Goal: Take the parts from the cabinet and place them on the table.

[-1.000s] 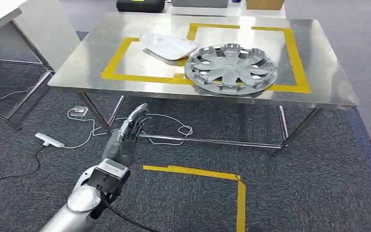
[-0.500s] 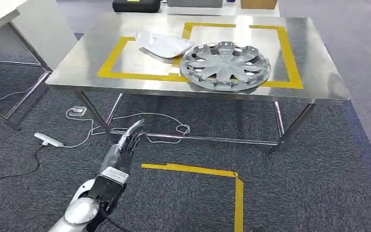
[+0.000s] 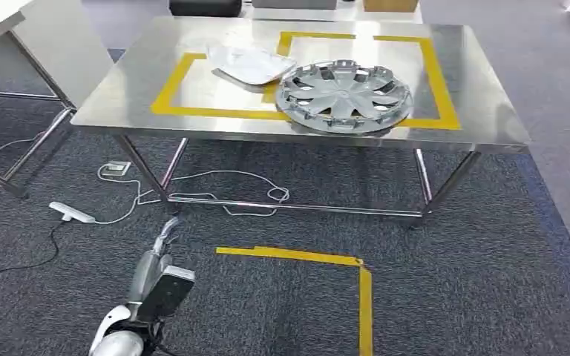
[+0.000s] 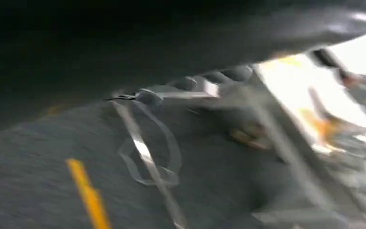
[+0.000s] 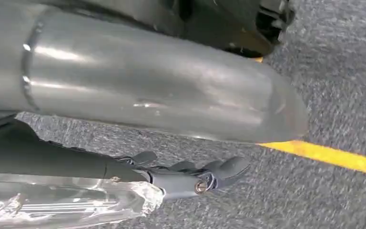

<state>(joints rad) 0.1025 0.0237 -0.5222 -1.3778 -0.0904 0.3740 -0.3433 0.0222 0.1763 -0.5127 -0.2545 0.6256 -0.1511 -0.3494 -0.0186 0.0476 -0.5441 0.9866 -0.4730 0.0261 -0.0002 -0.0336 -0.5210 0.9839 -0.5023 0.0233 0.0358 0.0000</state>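
Observation:
A silver hubcap [image 3: 344, 97] lies on the steel table [image 3: 304, 137], overlapping the yellow tape outline. A white, flat, plastic-wrapped part [image 3: 251, 65] lies beside it, toward the table's far left. My left hand [image 3: 165, 233] hangs low over the carpet in front of the table, seen edge-on with its fingers stretched out and nothing in them. The left wrist view is blurred by motion. In the right wrist view my right hand [image 5: 190, 176] hangs over the carpet with dark fingers extended and holds nothing.
White cables [image 3: 215, 185] and a power strip [image 3: 70, 213] lie on the carpet under and left of the table. Yellow floor tape [image 3: 341, 267] marks a corner in front of it. Another table [image 3: 37, 44] stands at the left.
My left arm has dropped from a raised reach to low by my side, hand still bare. The whole picture has shifted a little, so the camera moved; the parts on the table have not.

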